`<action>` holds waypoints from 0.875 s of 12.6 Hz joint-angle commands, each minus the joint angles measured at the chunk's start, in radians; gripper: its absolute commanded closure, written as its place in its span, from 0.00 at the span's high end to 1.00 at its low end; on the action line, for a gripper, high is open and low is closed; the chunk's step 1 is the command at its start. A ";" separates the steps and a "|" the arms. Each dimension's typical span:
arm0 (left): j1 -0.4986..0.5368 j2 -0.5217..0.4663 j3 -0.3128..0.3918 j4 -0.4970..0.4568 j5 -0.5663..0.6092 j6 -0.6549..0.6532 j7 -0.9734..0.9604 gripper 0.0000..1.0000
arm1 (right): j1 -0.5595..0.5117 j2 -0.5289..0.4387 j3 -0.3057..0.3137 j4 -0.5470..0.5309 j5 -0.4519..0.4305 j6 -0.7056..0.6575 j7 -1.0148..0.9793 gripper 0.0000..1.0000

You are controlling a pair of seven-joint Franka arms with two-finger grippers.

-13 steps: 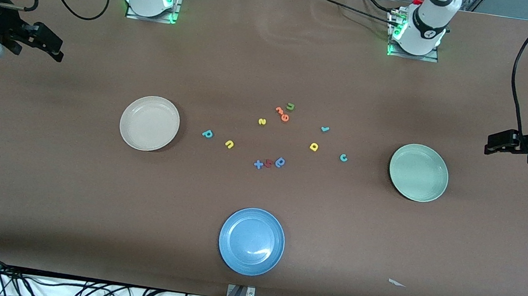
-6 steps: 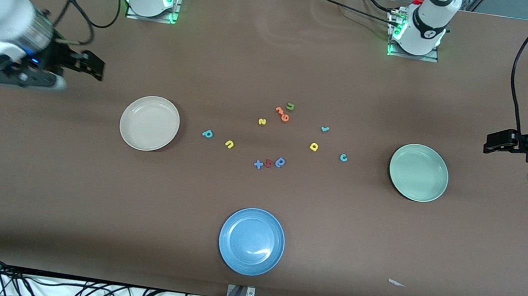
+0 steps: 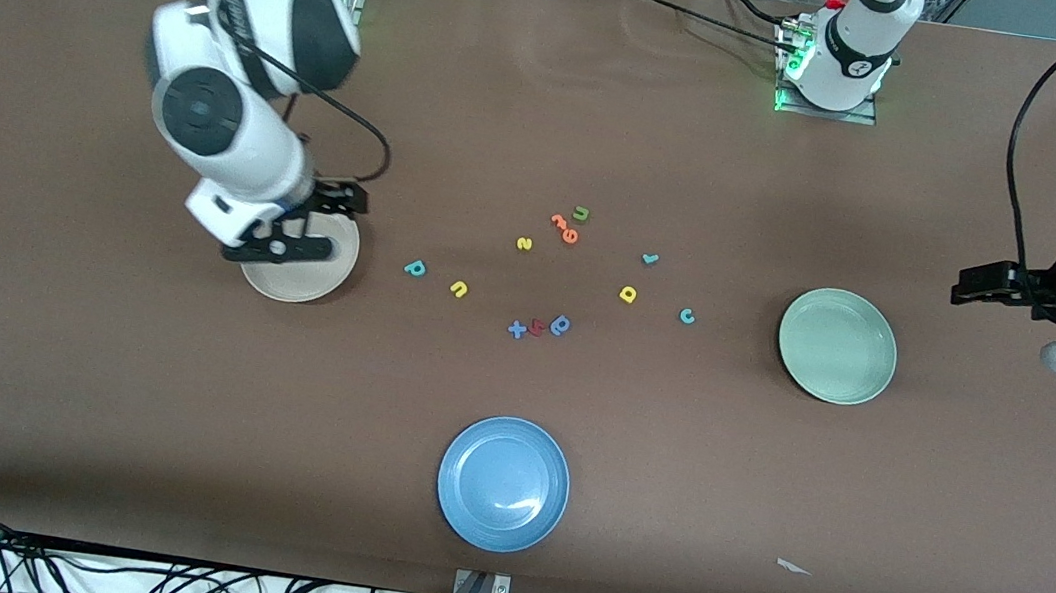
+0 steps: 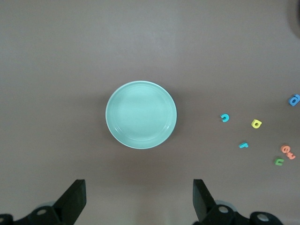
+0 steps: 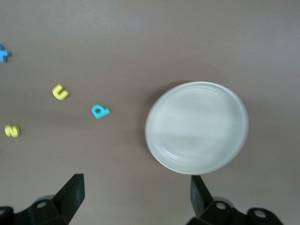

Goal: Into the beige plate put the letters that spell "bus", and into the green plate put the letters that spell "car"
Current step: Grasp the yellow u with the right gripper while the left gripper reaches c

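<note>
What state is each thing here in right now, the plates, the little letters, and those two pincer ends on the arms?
Round cream-beige plate: empty, upright.
Round pale green plate: empty, upright.
Round blue plate: empty, upright.
Teal "b", yellow "u", yellow "s": loose on table.
Teal "c", yellow "a", teal "r": loose on table.
Right tool: open, empty, over beige plate.
Left tool: open, empty, beside green plate.

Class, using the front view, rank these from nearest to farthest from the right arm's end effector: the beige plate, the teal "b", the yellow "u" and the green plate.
1. The beige plate, directly under the right end effector.
2. The teal "b", on the table just past the plate.
3. The yellow "u", a little further toward the middle.
4. The green plate, at the left arm's end.
</note>
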 commanded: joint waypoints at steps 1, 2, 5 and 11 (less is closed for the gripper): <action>-0.005 -0.004 -0.005 -0.065 -0.028 0.050 -0.108 1.00 | 0.077 0.059 -0.010 0.033 0.010 0.060 0.101 1.00; -0.005 -0.004 -0.022 -0.099 -0.028 0.109 -0.188 1.00 | 0.098 0.078 -0.010 0.032 0.008 0.110 0.097 1.00; -0.005 -0.003 -0.051 -0.190 -0.028 0.208 -0.410 1.00 | 0.161 0.164 -0.007 0.035 0.008 0.239 0.083 0.83; -0.020 0.140 -0.164 -0.220 -0.022 0.364 -0.728 1.00 | 0.163 0.352 0.014 0.070 0.008 0.483 -0.090 0.66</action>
